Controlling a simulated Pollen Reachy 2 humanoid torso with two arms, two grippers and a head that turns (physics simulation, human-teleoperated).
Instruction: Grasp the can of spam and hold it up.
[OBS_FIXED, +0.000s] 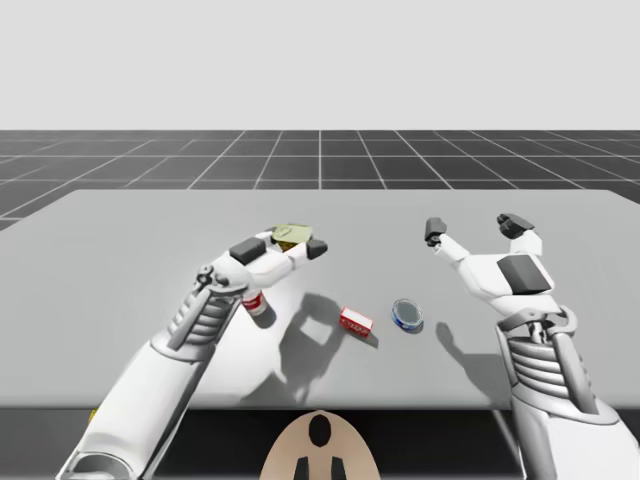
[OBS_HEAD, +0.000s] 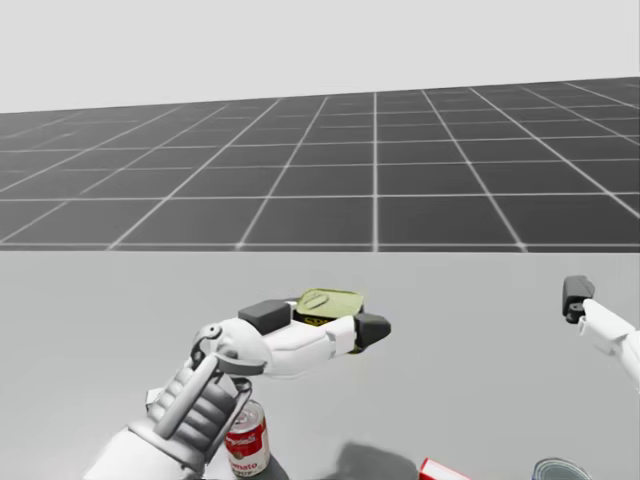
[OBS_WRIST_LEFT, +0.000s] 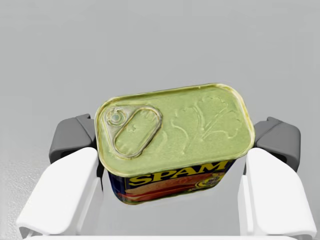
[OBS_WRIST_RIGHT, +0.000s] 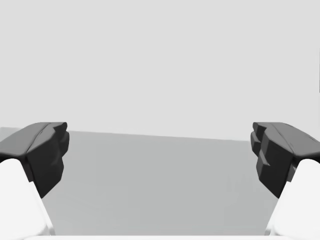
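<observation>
High view, left of centre: my left gripper (OBS_FIXED: 283, 245) is closed around the rectangular spam can (OBS_FIXED: 291, 233), one dark fingertip on each short side. The can's dull yellow-green lid faces up. That arm's shadow falls on the grey table (OBS_FIXED: 120, 250) lower in the frame, apart from the gripper itself. Just below the left wrist a red-and-white soup can (OBS_FIXED: 255, 302) stands upright. Further right, near the middle of the frame, lie a small red box (OBS_FIXED: 356, 321) and a flat round blue tin (OBS_FIXED: 407, 314) - close together, not touching.

At the right of the frame my right gripper (OBS_FIXED: 475, 228) is raised with its fingers spread wide and nothing between them.

Left wrist view shows the spam can (OBS_WRIST_LEFT: 175, 135) wedged between both fingers of the left gripper (OBS_WRIST_LEFT: 174, 145), pull-tab lid up, blue and yellow side towards the camera. Right wrist view - the right gripper (OBS_WRIST_RIGHT: 160, 150) gapes over bare table.
</observation>
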